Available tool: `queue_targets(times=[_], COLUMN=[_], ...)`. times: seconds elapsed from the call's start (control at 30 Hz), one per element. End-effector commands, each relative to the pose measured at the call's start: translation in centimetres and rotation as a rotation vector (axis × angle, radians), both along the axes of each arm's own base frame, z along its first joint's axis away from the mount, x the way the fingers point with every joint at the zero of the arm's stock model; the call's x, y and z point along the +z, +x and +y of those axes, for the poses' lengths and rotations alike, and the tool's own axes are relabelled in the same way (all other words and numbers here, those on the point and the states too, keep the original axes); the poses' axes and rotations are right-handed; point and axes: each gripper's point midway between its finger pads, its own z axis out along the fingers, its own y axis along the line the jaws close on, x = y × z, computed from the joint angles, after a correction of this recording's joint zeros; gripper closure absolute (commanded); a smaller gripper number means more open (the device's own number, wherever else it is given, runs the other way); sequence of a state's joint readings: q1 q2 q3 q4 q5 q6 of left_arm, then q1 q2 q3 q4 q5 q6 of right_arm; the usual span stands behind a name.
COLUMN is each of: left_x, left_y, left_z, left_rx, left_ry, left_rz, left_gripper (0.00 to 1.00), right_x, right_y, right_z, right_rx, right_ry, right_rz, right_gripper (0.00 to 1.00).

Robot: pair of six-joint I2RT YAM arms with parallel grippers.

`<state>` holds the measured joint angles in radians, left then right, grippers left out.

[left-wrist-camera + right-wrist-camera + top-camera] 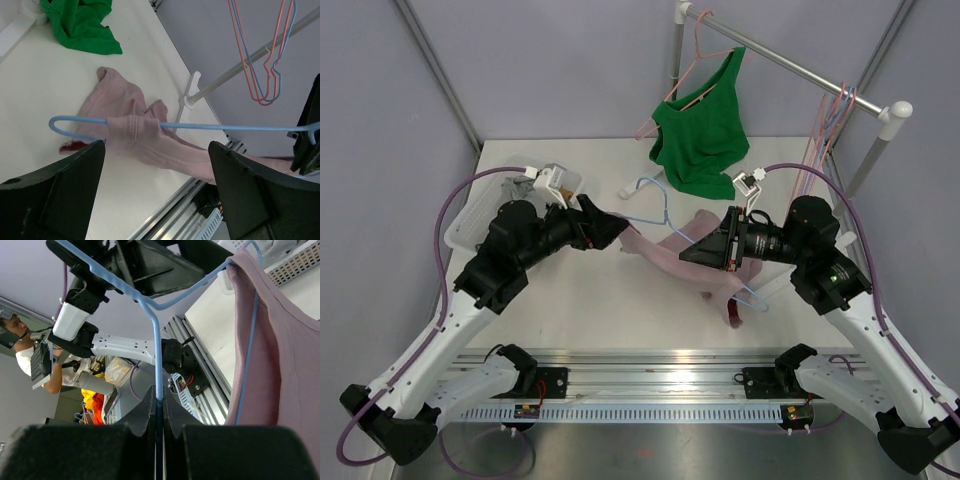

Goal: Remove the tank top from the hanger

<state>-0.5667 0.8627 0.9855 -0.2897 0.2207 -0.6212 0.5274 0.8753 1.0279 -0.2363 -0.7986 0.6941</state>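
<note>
Pink tank top (660,245) hangs in the air between the arms, threaded on the blue hanger (210,126), whose long axis runs from left gripper (615,228) across to right gripper (159,399). Right is pinched tight on the hanger wire. Left is spread wide and holds nothing, with the strap on the bar just ahead of it

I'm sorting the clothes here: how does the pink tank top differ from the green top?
The pink tank top hangs in the air above the table; the green top hangs from the rail, its hem on the table. The pink one's blue hanger is clamped by the right gripper; the green one's pink hanger is untouched. Both are on hangers.
</note>
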Motion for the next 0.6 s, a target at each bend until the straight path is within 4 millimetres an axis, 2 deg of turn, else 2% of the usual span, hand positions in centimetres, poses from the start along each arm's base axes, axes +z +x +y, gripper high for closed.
queue_targets(times=[0.0,0.03,0.13,0.2,0.23,0.33,0.37,0.47,0.57], left_x=[1.3,1.0,0.3,-0.1,-0.2,-0.6,-0.7,-1.0,-1.2], left_y=[1.4,1.6,1.7,1.7,1.7,2.0,2.0,2.1,1.9], left_z=[-1.0,-1.2,-1.8,-2.1,-2.2,-2.3,-2.2,-1.6,-0.3], left_rx=[0.028,0.028,0.027,0.025,0.024,0.033,0.038,0.063,0.112], left_ry=[-0.031,-0.026,-0.008,-0.002,0.000,0.013,0.021,0.048,0.074], left_rz=[-0.051,-0.045,-0.037,-0.030,-0.031,-0.027,-0.024,-0.017,-0.013], left_gripper=[0.17,0.26,0.43,0.49,0.59,0.71,0.83,0.90,0.97], right_x=[3.2,3.1,3.4,3.9,4.0,4.4,4.4,3.6,1.7], right_y=[-1.7,-1.7,-1.7,-1.8,-1.8,-2.0,-2.0,-1.3,-0.1], right_z=[-0.1,-0.1,-0.4,-0.5,-0.5,-0.6,-0.6,-0.8,-1.0], right_rx=[0.053,0.051,0.035,0.030,0.028,0.033,0.032,-0.007,-0.058], right_ry=[0.092,0.085,0.075,0.078,0.076,0.081,0.080,0.045,-0.015], right_rz=[-0.097,-0.096,-0.111,-0.124,-0.125,-0.132,-0.135,-0.139,-0.131], right_gripper=[1.00,1.00,1.00,1.00,1.00,1.00,1.00,1.00,1.00])
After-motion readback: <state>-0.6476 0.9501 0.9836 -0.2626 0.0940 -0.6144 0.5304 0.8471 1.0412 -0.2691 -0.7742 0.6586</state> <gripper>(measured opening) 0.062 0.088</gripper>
